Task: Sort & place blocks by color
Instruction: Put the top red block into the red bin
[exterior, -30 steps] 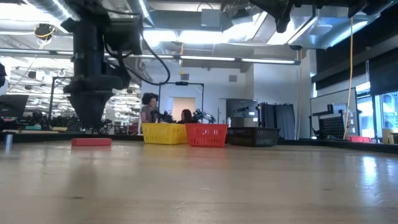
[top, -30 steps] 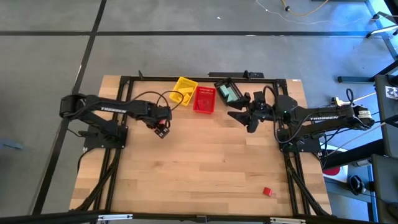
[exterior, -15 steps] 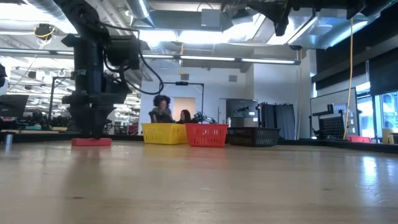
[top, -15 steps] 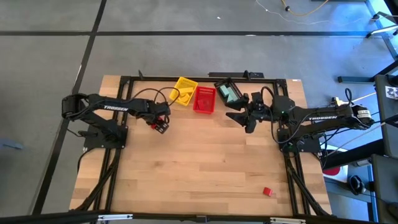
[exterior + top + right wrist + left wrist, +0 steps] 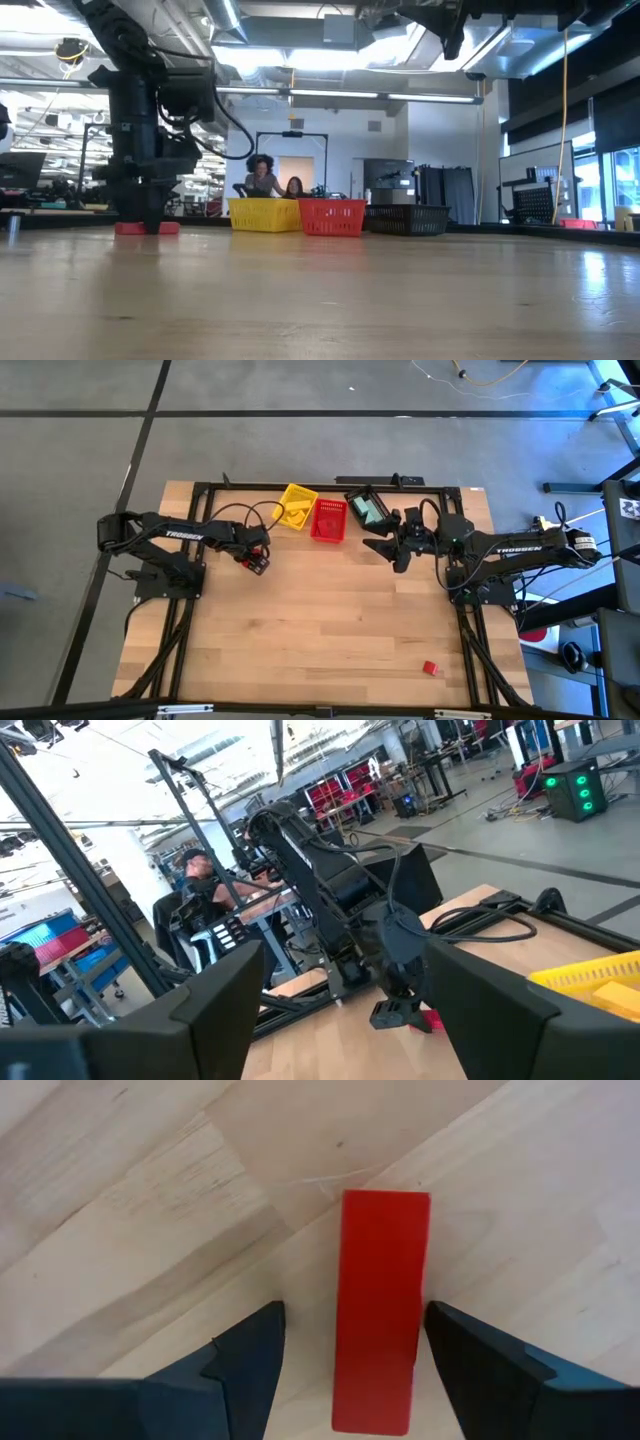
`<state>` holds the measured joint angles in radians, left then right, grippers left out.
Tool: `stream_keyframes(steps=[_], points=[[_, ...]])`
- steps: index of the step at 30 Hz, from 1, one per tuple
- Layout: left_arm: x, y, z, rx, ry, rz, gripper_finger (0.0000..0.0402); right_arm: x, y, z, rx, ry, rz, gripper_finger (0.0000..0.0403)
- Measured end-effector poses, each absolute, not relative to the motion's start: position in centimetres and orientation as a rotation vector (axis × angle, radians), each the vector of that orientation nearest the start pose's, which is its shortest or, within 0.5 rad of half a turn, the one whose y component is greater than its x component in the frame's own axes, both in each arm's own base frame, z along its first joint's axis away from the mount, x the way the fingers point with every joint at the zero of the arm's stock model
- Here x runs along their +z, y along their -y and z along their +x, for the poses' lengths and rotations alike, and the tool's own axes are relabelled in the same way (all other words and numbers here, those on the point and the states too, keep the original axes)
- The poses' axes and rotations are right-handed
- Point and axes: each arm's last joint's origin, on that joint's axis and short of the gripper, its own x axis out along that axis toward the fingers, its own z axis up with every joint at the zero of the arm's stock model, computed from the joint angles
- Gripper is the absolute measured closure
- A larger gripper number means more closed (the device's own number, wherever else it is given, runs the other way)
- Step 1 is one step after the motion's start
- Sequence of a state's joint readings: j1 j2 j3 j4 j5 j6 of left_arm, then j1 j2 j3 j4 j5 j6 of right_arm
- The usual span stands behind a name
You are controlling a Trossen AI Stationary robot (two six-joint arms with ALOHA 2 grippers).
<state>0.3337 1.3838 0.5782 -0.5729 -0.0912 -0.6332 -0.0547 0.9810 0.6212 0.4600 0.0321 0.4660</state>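
The whole table (image 5: 330, 630) is seen from straight overhead, and level across its top from its edge. The red bar (image 5: 380, 1310) is viewed close by the left wrist camera; the left arm (image 5: 330, 910) is seen across the table by the right wrist camera, as overhead.

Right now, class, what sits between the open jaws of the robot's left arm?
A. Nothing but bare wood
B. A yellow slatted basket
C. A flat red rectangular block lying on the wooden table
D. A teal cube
C: the left wrist view shows the flat red rectangular block on the wooden table between the left gripper's spread jaws.
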Motion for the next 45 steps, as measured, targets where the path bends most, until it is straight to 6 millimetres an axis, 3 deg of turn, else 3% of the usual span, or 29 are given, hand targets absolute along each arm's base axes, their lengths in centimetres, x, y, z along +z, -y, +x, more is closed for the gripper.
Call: stream_keyframes(steps=[4,9,14,19,23,25,29,36,41,45], points=[[13.3,-6.6,19.0,0.746,-1.252,-0.663,0.0209,30.2,1.3,21.9,-0.062,0.119,0.462,0.0128],[14.6,-6.5,19.8,0.671,-1.232,-0.643,0.0314,30.2,1.3,21.9,-0.063,0.118,0.461,0.0128],[19.6,-7.1,21.7,0.579,-1.017,-0.550,0.0316,30.2,1.3,21.9,-0.063,0.119,0.461,0.0128],[26.0,-7.6,23.4,0.515,-0.716,-0.464,0.0316,30.2,1.3,21.9,-0.065,0.118,0.441,0.0128],[29.4,-8.4,25.3,0.555,-0.597,-0.418,0.0316,30.3,1.3,21.9,-0.073,0.121,0.435,0.0128],[30.1,-9.0,26.9,0.562,-0.592,-0.399,0.0316,30.4,1.4,21.9,-0.088,0.139,0.436,0.0128],[30.0,-10.4,30.9,0.561,-0.630,-0.364,0.0316,30.9,1.5,21.8,-0.104,0.201,0.437,0.0128],[25.3,-13.4,37.9,0.561,-0.706,-0.396,0.0316,31.6,1.4,21.7,-0.088,0.266,0.438,0.0128],[21.3,-14.4,40.0,0.611,-0.774,-0.489,0.0316,31.6,1.3,21.7,-0.080,0.266,0.442,0.0128],[19.7,-15.3,40.2,0.678,-0.777,-0.549,0.0316,31.6,1.3,21.7,-0.077,0.271,0.452,0.0128]])
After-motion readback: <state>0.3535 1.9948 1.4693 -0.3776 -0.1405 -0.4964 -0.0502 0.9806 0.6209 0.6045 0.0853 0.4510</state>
